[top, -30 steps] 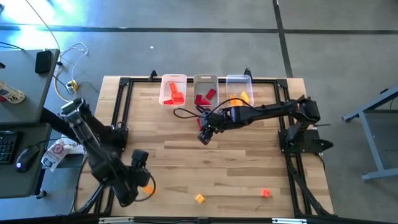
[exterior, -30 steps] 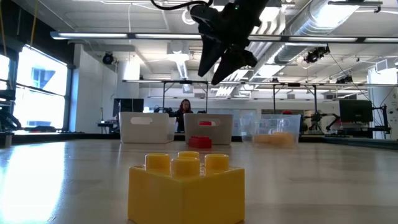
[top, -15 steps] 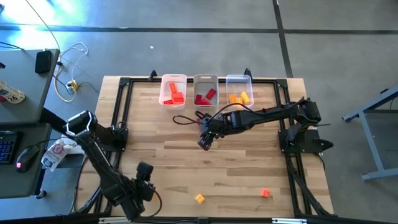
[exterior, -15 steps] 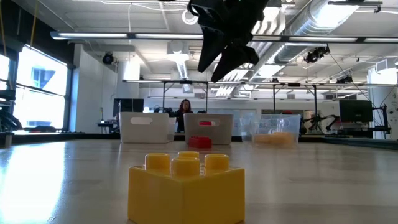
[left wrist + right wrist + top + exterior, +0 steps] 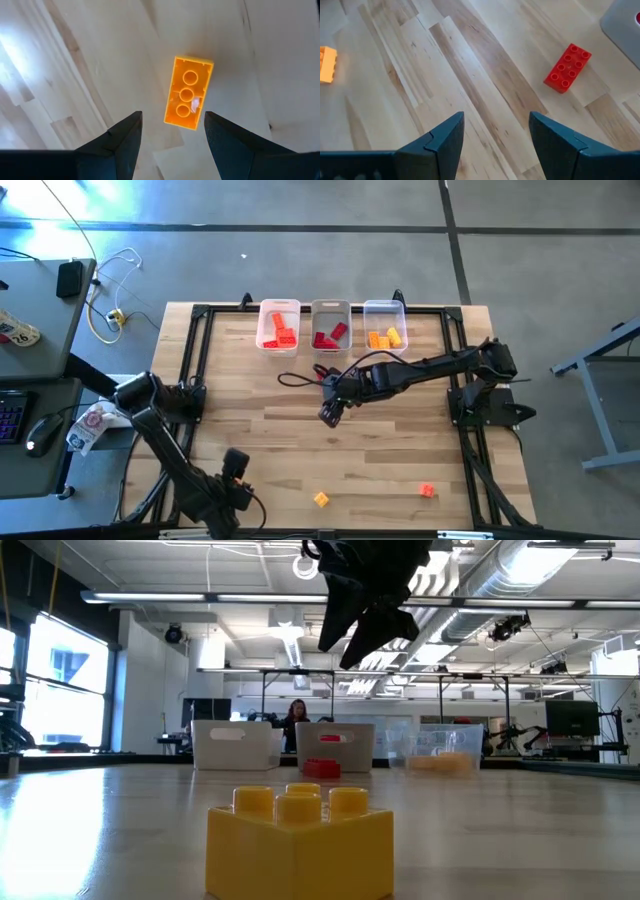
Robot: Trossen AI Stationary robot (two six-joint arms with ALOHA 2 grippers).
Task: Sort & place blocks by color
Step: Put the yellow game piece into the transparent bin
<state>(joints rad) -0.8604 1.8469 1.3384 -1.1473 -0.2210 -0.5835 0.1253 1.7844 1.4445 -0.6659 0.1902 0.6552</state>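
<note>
Left gripper (image 5: 170,137) spread, empty, above an orange brick (image 5: 188,93) lying skewed between its fingers — risk: clipped, pushed aside. Right gripper (image 5: 495,135) spread, empty, near the red brick (image 5: 567,68).

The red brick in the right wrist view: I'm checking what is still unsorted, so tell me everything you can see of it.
The red brick is a small oblong of glossy plastic with two rows of four round studs on top. It lies flat, studs up, on the bare wooden table, set at a slant to the grain of the boards. Nothing touches it. It sits outside the bins, close to a pale bin corner. The open right gripper is apart from it and empty.
</note>
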